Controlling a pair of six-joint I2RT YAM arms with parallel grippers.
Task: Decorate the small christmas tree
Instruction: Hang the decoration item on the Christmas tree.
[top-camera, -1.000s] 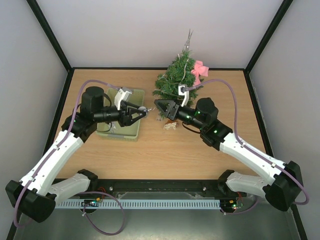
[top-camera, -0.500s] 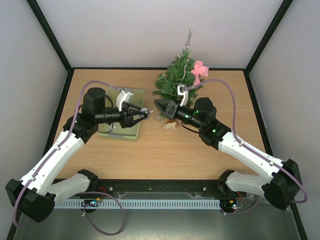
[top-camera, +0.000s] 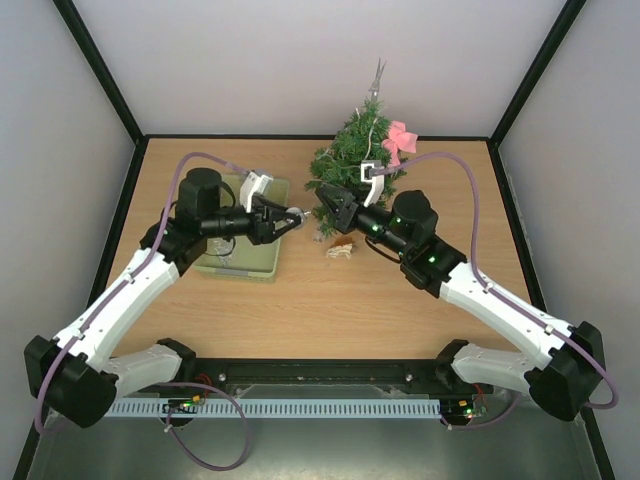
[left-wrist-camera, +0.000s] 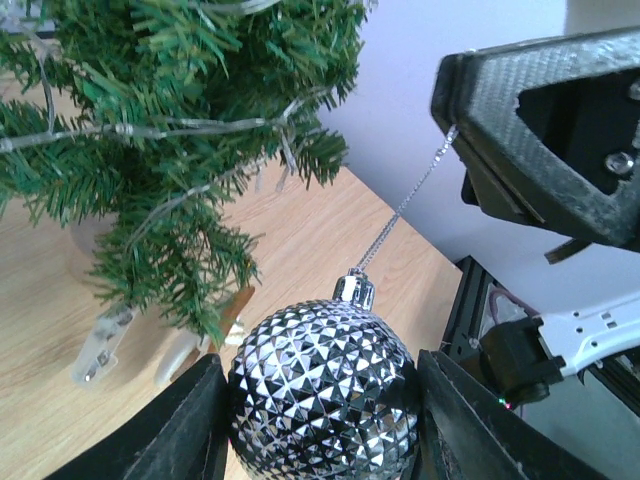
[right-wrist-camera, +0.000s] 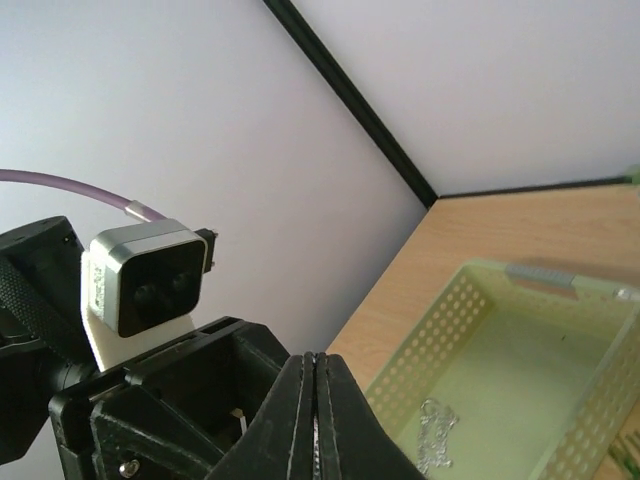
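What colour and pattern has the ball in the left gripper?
The ball is silver, diamond-faceted; left wrist view.

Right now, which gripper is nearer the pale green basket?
Left. The left gripper, holding a silver bauble, hangs just past the right rim of the basket; the right gripper, pinching its string, is farther right, by the lower branches of the small christmas tree.

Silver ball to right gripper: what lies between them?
A thin hanging cord runs from the silver ball into the shut right gripper; the left wrist view shows it.
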